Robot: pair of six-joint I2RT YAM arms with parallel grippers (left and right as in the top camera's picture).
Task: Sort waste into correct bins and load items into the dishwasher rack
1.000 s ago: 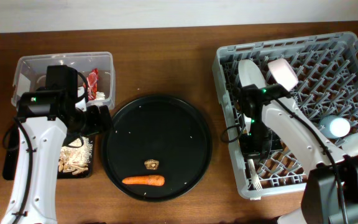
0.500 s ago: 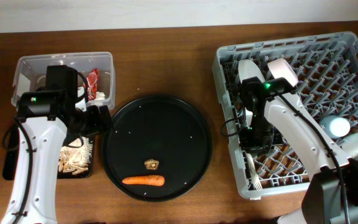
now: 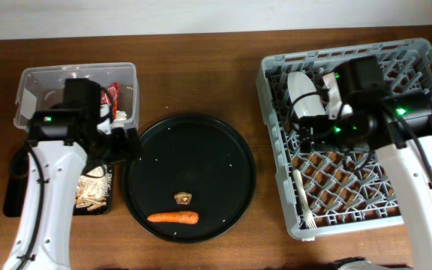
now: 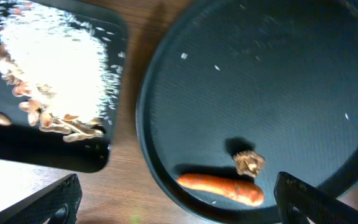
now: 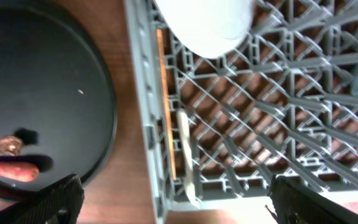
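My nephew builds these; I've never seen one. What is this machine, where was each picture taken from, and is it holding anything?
Two white robot arms work at a wooden table, each ending in a two-finger gripper. One picture looks straight down; the other two come from a camera on each wrist, with dark fingertips in the bottom corners. On the table lie a clear tub, a shallow black tray of rice, a round black tray with a carrot and a brown lump, and a grey dishwasher rack holding a white plate and a fork. The left gripper and the right gripper are both open, holding nothing.
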